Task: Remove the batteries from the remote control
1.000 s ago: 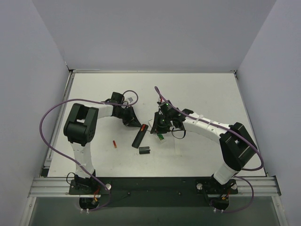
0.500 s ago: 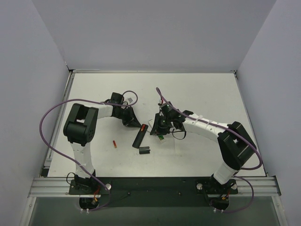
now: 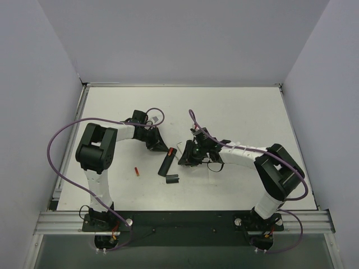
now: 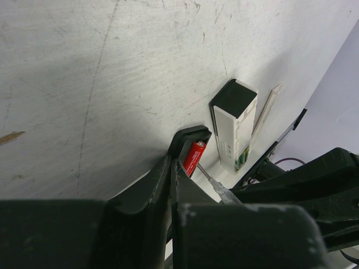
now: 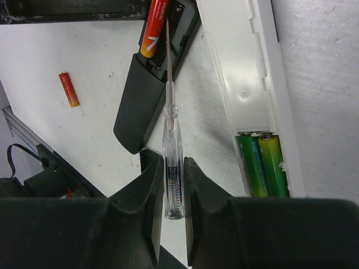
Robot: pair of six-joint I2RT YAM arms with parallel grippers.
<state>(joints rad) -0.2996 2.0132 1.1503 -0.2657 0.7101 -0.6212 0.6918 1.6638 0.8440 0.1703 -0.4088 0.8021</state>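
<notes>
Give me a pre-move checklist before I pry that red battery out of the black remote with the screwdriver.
1. Screwdriver clamped in the right gripper: ok.
2. Tip lined up on the red battery seated in the black remote: ok, the shaft lies over it in the right wrist view.
3. Left gripper steadying the black remote: cannot tell; its jaws sit nearly shut at the remote's end.
4. Loose red battery clear of the tool: ok, it lies well apart.
5. White remote unloaded: not ok, two green batteries remain inside.
</notes>
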